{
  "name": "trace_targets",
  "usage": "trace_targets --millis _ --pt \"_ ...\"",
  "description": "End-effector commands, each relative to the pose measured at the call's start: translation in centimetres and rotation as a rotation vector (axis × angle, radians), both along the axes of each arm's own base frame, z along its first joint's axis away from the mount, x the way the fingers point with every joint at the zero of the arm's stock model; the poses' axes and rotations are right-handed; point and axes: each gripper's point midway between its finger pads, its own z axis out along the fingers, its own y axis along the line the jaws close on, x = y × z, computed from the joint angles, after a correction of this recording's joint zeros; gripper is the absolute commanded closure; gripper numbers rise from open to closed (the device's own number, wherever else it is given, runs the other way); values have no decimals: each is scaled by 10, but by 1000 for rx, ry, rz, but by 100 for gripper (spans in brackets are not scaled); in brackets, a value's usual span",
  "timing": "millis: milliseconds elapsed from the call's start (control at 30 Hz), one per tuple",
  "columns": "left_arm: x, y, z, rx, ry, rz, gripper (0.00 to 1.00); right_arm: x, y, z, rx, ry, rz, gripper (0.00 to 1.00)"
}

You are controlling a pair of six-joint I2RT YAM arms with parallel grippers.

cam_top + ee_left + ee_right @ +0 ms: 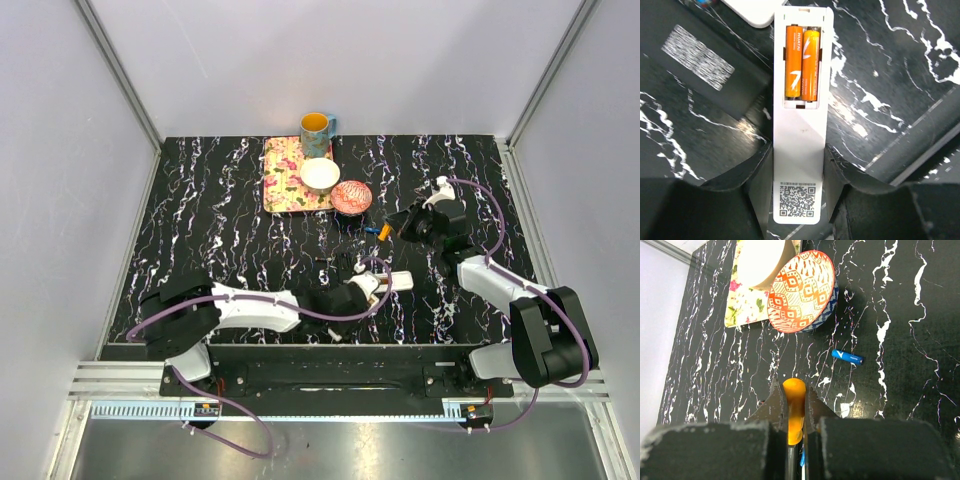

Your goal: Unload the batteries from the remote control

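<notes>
Nearest the bases, the left gripper (800,150) was closed on the lower end of the white remote control (800,125), its fingers (760,165) pressing the two long sides just above a printed code square. The remote lay back-up on the black marbled table (890,75) with its cover off. Two orange batteries (802,62) sat side by side in the open bay.

Farther out, the right gripper (793,390) pinched the orange-handled screwdriver (794,405), well apart from the remote. A blue battery (847,357) lay loose on the table beyond it, near a patterned bowl (800,292). Behind the bowl stood a flowered tray (742,305) with a white bowl (762,262) on it, then a mug (317,128).

Judged step: bracing the remote for extraction, with no orange cell lifted. The next move probably called for bringing the screwdriver tip to one end of a cell and levering it up while the left grip kept the remote steady.
</notes>
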Motion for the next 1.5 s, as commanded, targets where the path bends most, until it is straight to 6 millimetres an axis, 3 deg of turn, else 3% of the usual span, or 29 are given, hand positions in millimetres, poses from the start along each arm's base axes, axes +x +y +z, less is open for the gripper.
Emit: trace_targets --millis 0,333,500,700,900,1000,1167,1200,1467 --pt "43 1 9 13 -86 14 100 4 -1 8 3 -42 11 100" --pt "74 10 3 47 -88 -42 100 3 -2 7 1 -40 13 100" --pt "74 13 7 42 -94 -65 57 1 0 8 5 -41 30 100" --pt "72 27 6 59 -101 -30 41 -6 -1 7 -5 -34 39 100" --pt "61 28 2 16 -63 -25 42 -18 -4 3 -27 -26 53 100" --pt "57 30 -3 6 -43 -23 47 -25 -5 5 -26 -26 59 100" --pt "51 36 -3 -5 -32 -14 74 -39 -5 5 -23 -29 83 100" --pt "48 39 -5 -2 -24 -12 75 -40 -5 5 -21 -33 82 100" --pt "30 51 6 -39 -19 -6 74 -43 0 7 8 -47 107 100"
